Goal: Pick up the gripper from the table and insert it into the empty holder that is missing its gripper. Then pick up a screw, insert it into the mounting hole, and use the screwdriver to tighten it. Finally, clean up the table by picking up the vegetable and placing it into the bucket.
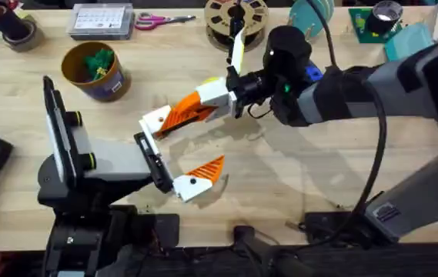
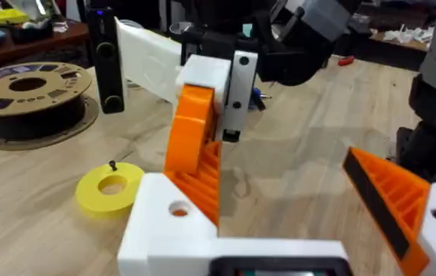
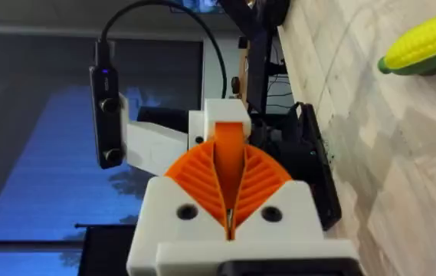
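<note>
My right gripper [image 1: 219, 95] is shut on the orange ribbed gripper [image 1: 182, 115], which stands against the white holder [image 1: 155, 121] on my left arm's far finger. From the left wrist, the orange gripper [image 2: 191, 142] rises out of the holder [image 2: 160, 230], with the right arm's white finger block on top of it. My left gripper [image 1: 197, 146] is open; its other orange finger [image 2: 390, 199] stands well apart. The yellow vegetable [image 3: 424, 46] lies on the table beyond. The mustard bucket [image 1: 95, 73] stands at the back left. A blue bit, perhaps the screwdriver [image 1: 312, 73], shows behind the right wrist.
A yellow ring disc [image 2: 112, 188] with a small dark screw [image 2: 113, 165] lies beside the holder. A filament spool [image 1: 236, 19], scissors [image 1: 161, 21] and a clear parts box [image 1: 101, 21] line the back edge. Green leaves fill the bucket.
</note>
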